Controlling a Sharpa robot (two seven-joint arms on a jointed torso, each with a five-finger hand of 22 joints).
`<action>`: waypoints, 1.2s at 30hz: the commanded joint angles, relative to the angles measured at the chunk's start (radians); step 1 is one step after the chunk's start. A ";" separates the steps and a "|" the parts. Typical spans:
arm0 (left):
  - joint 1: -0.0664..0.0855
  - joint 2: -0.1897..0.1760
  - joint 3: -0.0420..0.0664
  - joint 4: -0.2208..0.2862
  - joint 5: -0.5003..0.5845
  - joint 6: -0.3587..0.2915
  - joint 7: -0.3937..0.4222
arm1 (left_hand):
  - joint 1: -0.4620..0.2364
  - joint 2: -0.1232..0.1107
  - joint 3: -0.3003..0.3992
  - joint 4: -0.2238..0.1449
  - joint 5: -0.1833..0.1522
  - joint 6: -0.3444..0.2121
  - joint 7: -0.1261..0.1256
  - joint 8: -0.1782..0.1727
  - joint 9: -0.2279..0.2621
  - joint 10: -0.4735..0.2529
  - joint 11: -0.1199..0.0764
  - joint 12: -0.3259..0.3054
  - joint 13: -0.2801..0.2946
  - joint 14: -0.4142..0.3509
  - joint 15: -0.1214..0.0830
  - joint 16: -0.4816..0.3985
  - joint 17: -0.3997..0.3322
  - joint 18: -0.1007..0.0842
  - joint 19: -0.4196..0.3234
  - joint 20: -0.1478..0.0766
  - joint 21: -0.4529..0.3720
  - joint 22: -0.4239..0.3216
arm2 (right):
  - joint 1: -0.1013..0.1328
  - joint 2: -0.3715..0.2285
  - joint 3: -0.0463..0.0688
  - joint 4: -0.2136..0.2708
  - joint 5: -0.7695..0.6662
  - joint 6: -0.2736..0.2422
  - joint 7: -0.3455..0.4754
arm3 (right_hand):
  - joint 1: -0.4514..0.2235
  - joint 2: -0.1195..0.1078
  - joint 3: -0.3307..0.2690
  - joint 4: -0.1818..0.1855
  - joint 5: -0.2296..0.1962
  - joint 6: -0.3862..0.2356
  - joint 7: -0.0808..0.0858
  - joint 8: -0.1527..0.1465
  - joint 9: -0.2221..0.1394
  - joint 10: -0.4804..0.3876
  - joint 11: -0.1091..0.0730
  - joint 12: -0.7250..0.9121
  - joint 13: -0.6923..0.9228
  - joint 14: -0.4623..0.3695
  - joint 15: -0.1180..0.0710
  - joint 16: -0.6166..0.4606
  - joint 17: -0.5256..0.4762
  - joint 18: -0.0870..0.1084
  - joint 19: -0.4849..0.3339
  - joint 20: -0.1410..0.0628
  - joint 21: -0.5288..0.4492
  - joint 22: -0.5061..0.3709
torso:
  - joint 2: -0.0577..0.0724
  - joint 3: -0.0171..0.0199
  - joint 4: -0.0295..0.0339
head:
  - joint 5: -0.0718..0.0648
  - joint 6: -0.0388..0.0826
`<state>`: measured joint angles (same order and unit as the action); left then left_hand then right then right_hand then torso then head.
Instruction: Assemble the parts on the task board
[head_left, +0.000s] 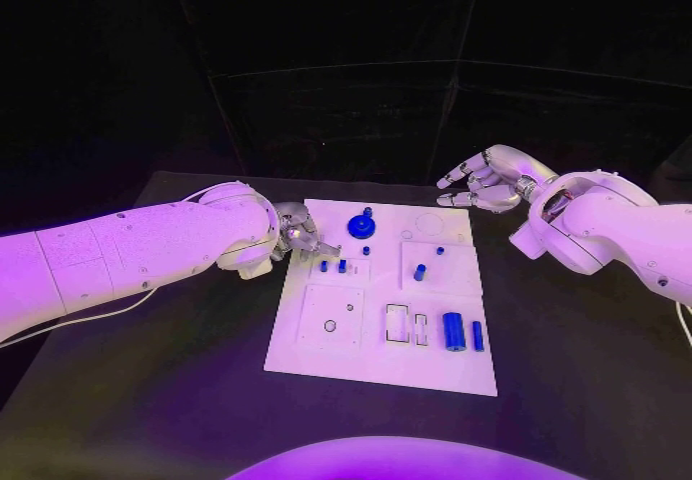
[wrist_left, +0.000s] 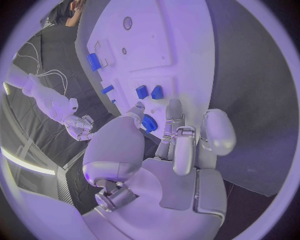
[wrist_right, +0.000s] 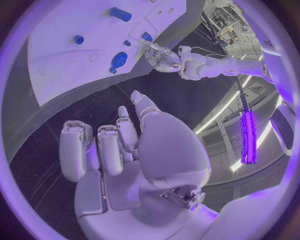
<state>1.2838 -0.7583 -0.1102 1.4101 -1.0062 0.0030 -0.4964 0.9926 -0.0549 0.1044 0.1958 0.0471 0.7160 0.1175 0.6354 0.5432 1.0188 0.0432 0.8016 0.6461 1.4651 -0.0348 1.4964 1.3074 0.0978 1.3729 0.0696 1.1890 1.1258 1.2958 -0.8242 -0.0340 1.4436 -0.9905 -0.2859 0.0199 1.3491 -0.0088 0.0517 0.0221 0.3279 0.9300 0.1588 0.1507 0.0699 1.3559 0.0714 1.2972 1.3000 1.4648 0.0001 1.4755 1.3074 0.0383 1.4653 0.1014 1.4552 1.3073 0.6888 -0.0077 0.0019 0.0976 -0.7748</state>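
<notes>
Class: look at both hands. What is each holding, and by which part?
Nothing is held. The left hand hovers at the task board's edge; the right hand hangs beyond it, fingers curled on nothing.

task board (head_left: 378, 345): white | parts (head_left: 453, 331): blue (plain, no pattern) | table (head_left: 159, 400): black | hands (head_left: 488, 180): silver

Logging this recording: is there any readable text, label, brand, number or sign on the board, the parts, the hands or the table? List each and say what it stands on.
No readable text in any view.
Task board: engraved outlines and holes, no lettering legible.
Blue parts: plain, no markings to be seen.
Left hand and right hand: no brand or number legible.
Table: no markings visible.
</notes>
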 joint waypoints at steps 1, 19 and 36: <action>0.003 -0.003 0.000 0.002 0.091 -0.076 0.120 | 0.030 0.008 -0.022 0.004 0.003 -0.023 0.010 0.002 -0.008 -0.026 0.009 -0.016 -0.019 0.055 0.013 -0.043 0.129 0.019 -0.031 0.009 -0.067 -0.069 | 0.002 0.000 0.000 0.000 -0.001 0.008 0.009 | -0.007 -0.004 -0.003 0.003 0.005 -0.007 0.000 0.006 -0.001 -0.009 -0.001 -0.006 -0.002 0.064 -0.009 -0.002 0.084 0.011 -0.001 -0.005 -0.005 0.026 | 0.001 0.0005 -0.0001 | -0.002 0.001; 0.002 0.097 -0.012 -0.092 -0.167 -0.237 0.539 | 0.441 0.013 0.124 -0.207 0.003 0.000 0.048 -0.132 -0.216 -0.193 0.054 -0.201 -0.241 -0.237 0.052 -0.539 -0.375 0.086 -0.240 0.045 -0.540 -0.499 | 0.002 0.005 0.000 -0.004 -0.001 0.005 0.009 | -0.007 -0.004 -0.003 0.003 0.006 -0.007 0.000 0.006 -0.001 -0.009 -0.002 -0.006 -0.001 0.064 -0.009 -0.003 0.084 0.011 0.000 -0.005 -0.005 0.027 | 0.001 0.0009 -0.0026 | -0.016 0.019; -0.007 0.213 -0.043 -0.199 -0.462 -0.143 0.494 | 0.370 -0.056 0.172 -0.214 0.001 0.137 0.028 -0.276 -0.365 -0.153 0.047 -0.302 -0.408 -0.030 0.042 -0.218 -0.138 0.047 -0.040 0.037 -0.291 -0.279 | 0.002 0.014 0.000 -0.006 -0.001 -0.002 0.013 | -0.006 -0.003 -0.002 0.003 0.008 -0.007 0.000 0.006 -0.001 -0.009 -0.002 -0.006 -0.001 0.064 -0.009 -0.002 0.084 0.011 0.000 -0.005 -0.005 0.027 | 0.001 0.0010 -0.0015 | -0.024 0.022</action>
<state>1.2765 -0.5473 -0.1536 1.2142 -1.3836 -0.1744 0.0035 1.3675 -0.1063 0.2697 -0.0179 0.0503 0.8480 0.1446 0.3627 0.1788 0.8619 0.0909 0.5033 0.2396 1.4302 0.0070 1.2752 1.1672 0.1615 1.3269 0.1051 0.8941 0.8430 1.2958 -0.8111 -0.0341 1.4373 -0.9905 -0.2849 0.0219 1.3491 -0.0088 0.0516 0.0220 0.3318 0.9300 0.1588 0.1507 0.0702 1.3523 0.0678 1.2972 1.2995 1.4649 0.0000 1.4755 1.3079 0.0383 1.4653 0.1015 1.4552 1.3073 0.6905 -0.0065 -0.0005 0.0744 -0.7527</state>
